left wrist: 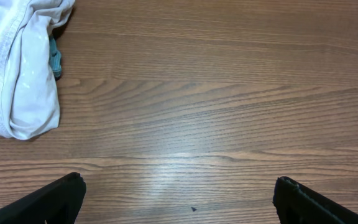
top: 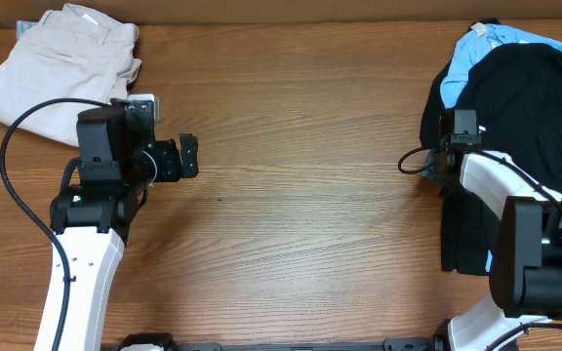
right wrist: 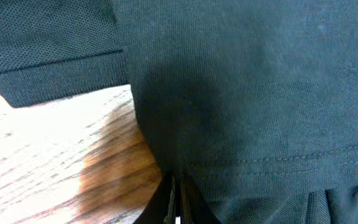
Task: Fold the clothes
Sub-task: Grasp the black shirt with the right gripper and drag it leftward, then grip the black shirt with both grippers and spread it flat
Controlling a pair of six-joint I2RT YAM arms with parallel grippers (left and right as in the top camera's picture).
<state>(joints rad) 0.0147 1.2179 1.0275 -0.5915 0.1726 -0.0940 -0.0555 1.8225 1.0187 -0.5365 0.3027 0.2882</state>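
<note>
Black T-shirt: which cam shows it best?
Overhead: the black T-shirt shows nearly whole, heaped on the light blue tee, partly behind the arm. Right wrist gives only close-up fabric and a hem; left wrist shows none of it.

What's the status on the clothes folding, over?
Left gripper open above the table. Right gripper shut on black T-shirt edge. Beige trousers at far-left corner, not in the way.

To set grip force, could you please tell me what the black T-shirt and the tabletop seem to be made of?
The soft black T-shirt: fine matte knit, probably cotton jersey; tiny ribs and a stitched hem show. The brown table: wood or wood-look laminate, slightly glossy; grain lines and a soft glare.
</note>
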